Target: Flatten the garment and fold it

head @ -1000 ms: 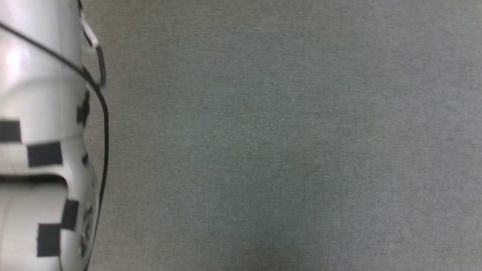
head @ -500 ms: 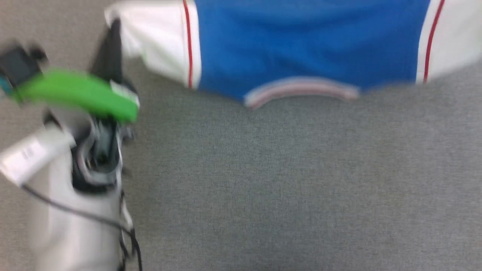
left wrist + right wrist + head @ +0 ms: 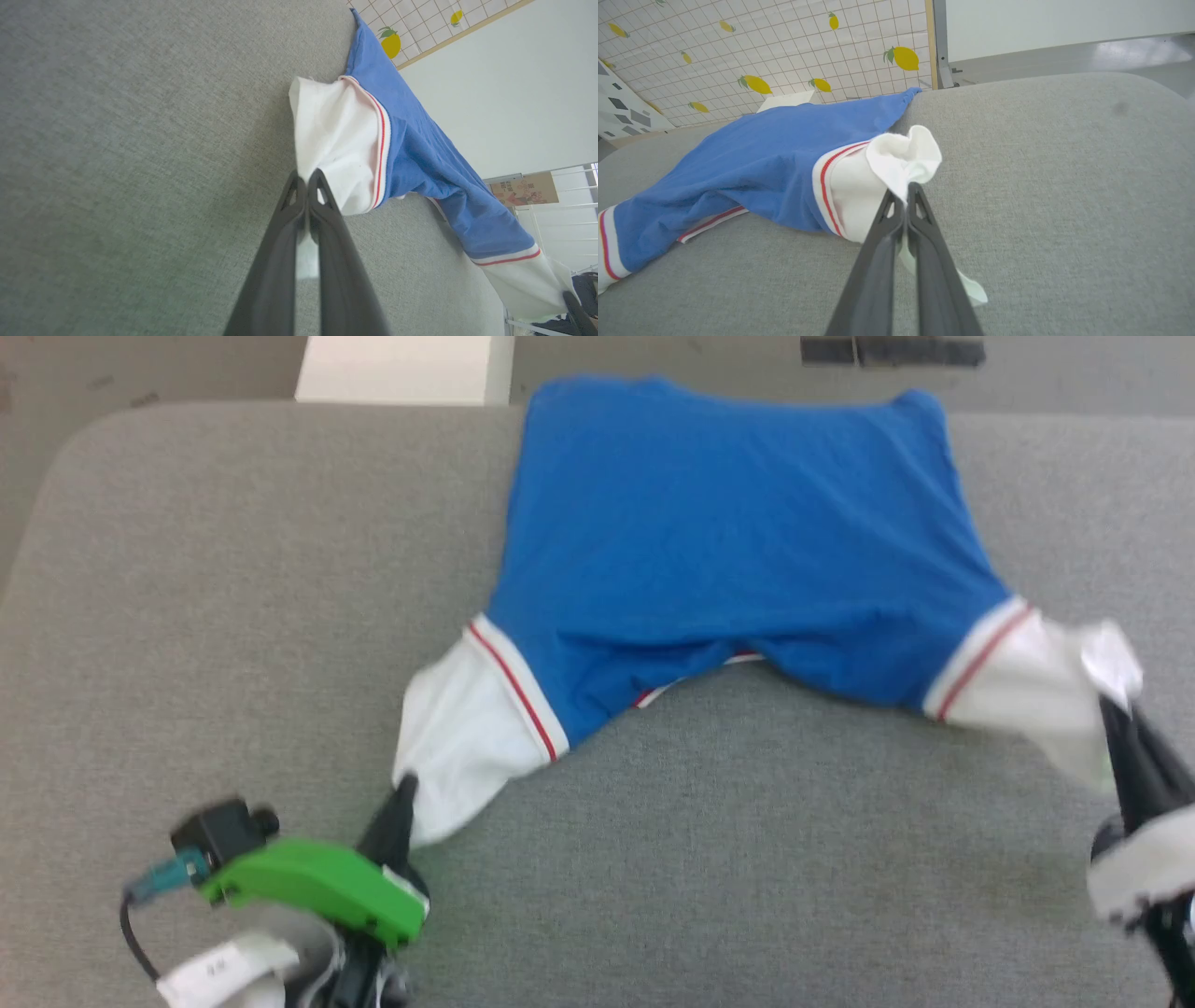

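The garment [image 3: 738,541] lies on the grey table, blue body spread toward the far edge, white sleeves with red trim pulled toward me. My left gripper [image 3: 403,793] at lower left is shut on the left sleeve's white cuff [image 3: 327,135]; in the left wrist view the gripper [image 3: 307,179] pinches white cloth between its dark fingers. At the right edge my right gripper [image 3: 1111,714] is shut on the other white sleeve [image 3: 1036,695], which bunches above its tips [image 3: 906,189] in the right wrist view. The garment [image 3: 756,158] sags between both grips. No lettering or number is visible.
The grey padded table [image 3: 233,579] has rounded far corners and bare room on the left and in front. A white box [image 3: 401,369] stands beyond the far edge. A lemon-patterned tiled wall [image 3: 761,51] is behind.
The head camera has swung up from bare table, so the whole garment and both grippers have come into view. Both grippers stay shut.
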`<state>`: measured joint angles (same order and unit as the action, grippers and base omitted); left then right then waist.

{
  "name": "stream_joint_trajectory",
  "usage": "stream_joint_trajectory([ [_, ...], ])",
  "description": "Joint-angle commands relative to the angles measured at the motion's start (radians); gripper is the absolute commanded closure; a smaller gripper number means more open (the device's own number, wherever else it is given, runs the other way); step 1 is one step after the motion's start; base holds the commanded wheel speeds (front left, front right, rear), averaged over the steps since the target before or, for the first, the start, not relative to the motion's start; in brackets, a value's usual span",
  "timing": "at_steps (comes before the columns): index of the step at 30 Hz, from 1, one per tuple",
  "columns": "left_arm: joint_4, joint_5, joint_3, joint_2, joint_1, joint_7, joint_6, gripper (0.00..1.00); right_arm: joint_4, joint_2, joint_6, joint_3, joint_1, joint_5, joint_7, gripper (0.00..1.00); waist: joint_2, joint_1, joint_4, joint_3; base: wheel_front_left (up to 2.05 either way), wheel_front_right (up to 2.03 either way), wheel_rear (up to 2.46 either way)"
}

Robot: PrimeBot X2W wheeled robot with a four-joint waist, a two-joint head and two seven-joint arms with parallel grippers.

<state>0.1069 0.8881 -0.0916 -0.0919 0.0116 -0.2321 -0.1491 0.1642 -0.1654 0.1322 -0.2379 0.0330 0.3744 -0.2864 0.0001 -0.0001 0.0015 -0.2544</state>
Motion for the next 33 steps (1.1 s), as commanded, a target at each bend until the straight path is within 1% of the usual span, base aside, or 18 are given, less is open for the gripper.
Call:
stream_joint_trajectory([
  [1, -0.005, 0.011, 0.000, 0.000, -0.033, -0.002, 0.010, 1.00, 0.006, 0.019, -0.002, -0.015, -0.039, -0.004, 0.001, 1.00, -0.0001, 0.0001, 0.013, 0.055, 0.00, 0.00, 0.00],
  [4, -0.005, 0.040, 0.007, -0.007, -0.099, -0.012, 0.025, 1.00, 0.014, 0.054, -0.002, -0.046, -0.114, 0.006, -0.015, 1.00, -0.0001, 0.0001, 0.019, 0.101, 0.00, 0.00, 0.00],
  [7, 0.020, 0.061, 0.023, -0.024, -0.160, -0.029, 0.028, 1.00, 0.033, 0.076, -0.002, -0.078, -0.172, 0.017, -0.043, 1.00, -0.0001, 0.0001, 0.022, 0.145, 0.00, 0.00, 0.00],
  [12, 0.093, 0.080, 0.056, -0.067, -0.260, -0.062, 0.018, 1.00, 0.103, 0.103, -0.002, -0.131, -0.252, 0.033, -0.117, 1.00, -0.0001, 0.0001, 0.023, 0.211, 0.00, 0.00, 0.00],
  [17, 0.172, 0.090, 0.079, -0.098, -0.350, -0.089, 0.003, 1.00, 0.177, 0.113, -0.002, -0.166, -0.320, 0.051, -0.190, 1.00, -0.0001, 0.0001, 0.016, 0.255, 0.00, 0.00, 0.00],
  [19, 0.202, 0.095, 0.085, -0.105, -0.383, -0.097, 0.001, 1.00, 0.194, 0.114, -0.002, -0.179, -0.346, 0.078, -0.210, 1.00, -0.0001, 0.0001, 0.012, 0.265, 0.00, 0.00, 0.00],
  [24, 0.269, 0.112, 0.091, -0.106, -0.453, -0.108, -0.002, 1.00, 0.218, 0.115, -0.002, -0.199, -0.411, 0.142, -0.233, 1.00, -0.0001, 0.0001, -0.001, 0.275, 0.00, 0.00, 0.00],
  [27, 0.290, 0.112, 0.100, -0.100, -0.470, -0.093, -0.004, 1.00, 0.220, 0.115, -0.002, -0.209, -0.433, 0.164, -0.229, 1.00, -0.0001, 0.0001, -0.006, 0.271, 0.00, 0.00, 0.00],
  [30, 0.289, 0.099, 0.097, -0.089, -0.457, -0.072, -0.003, 1.00, 0.211, 0.115, -0.002, -0.201, -0.440, 0.160, -0.216, 1.00, -0.0001, 0.0001, -0.007, 0.257, 0.00, 0.00, 0.00],
  [33, 0.276, 0.084, 0.072, -0.081, -0.420, -0.065, 0.004, 1.00, 0.187, 0.115, -0.002, -0.177, -0.424, 0.134, -0.195, 1.00, -0.0001, 0.0001, -0.004, 0.231, 0.00, 0.00, 0.00],
])
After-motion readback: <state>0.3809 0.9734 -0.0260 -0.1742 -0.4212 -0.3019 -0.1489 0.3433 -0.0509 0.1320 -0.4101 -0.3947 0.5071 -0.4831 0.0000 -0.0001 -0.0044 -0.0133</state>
